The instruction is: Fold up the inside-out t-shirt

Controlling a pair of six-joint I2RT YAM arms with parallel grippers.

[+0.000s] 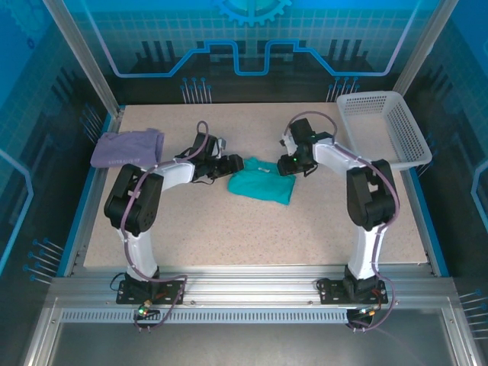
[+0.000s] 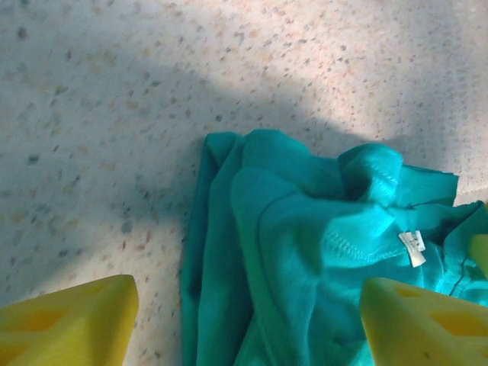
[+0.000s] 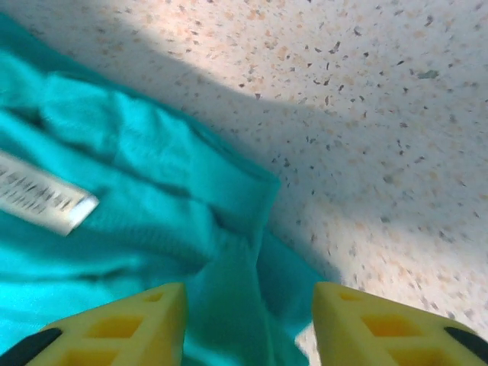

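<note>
Teal t-shirt (image 1: pixel 261 181) folded | left gripper (image 2: pixel 248 328) spread wide, empty | right gripper (image 3: pixel 250 324) spread, empty

1. The t-shirt (image 1: pixel 261 179) is teal-green soft cloth, folded into a rough rectangle (not spread flat).
2. It lies near the middle of the table (image 1: pixel 191 221).
3. Its small pale label (image 2: pixel 412 248) shows among the folds.
</note>
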